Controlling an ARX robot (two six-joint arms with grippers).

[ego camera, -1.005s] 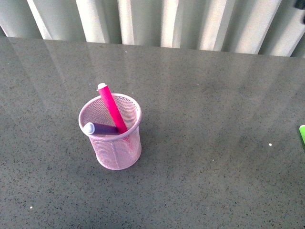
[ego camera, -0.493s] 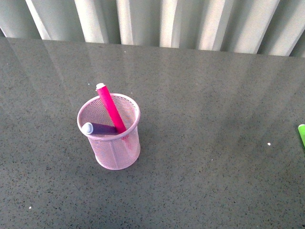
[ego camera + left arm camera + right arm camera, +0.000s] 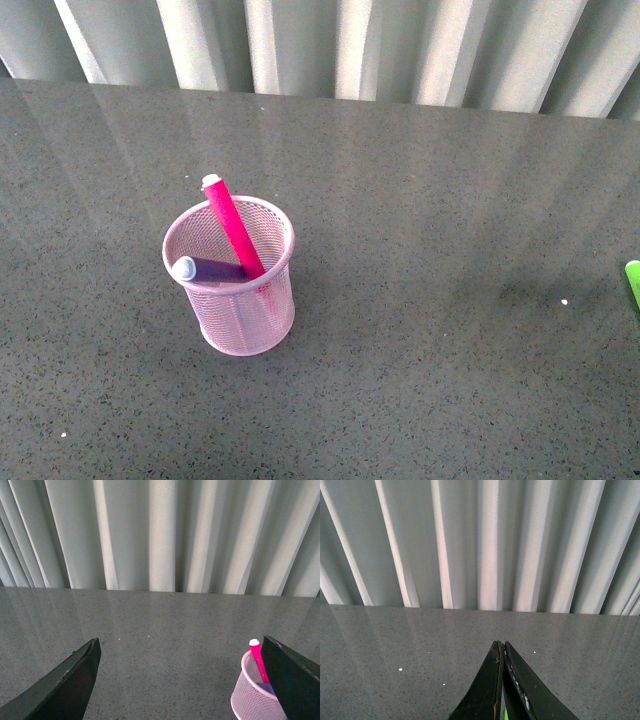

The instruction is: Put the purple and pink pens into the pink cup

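Left gripper [image 3: 180, 680] wide open, fingers [image 3: 65, 690] far apart, holding nothing, raised over table [image 3: 150, 625]. Right gripper [image 3: 501, 652] closed, tips pressed together, nothing between them; a bit of green visible just under them. Cup [image 3: 240, 310] upright on table, left of centre in front view. Pink pen [image 3: 232, 228] inside cup, tilted, white end above far rim. Purple pen [image 3: 205, 269] also inside, leaning on near-left rim. Green marker [image 3: 634, 280] lying at far right edge, well apart from cup.
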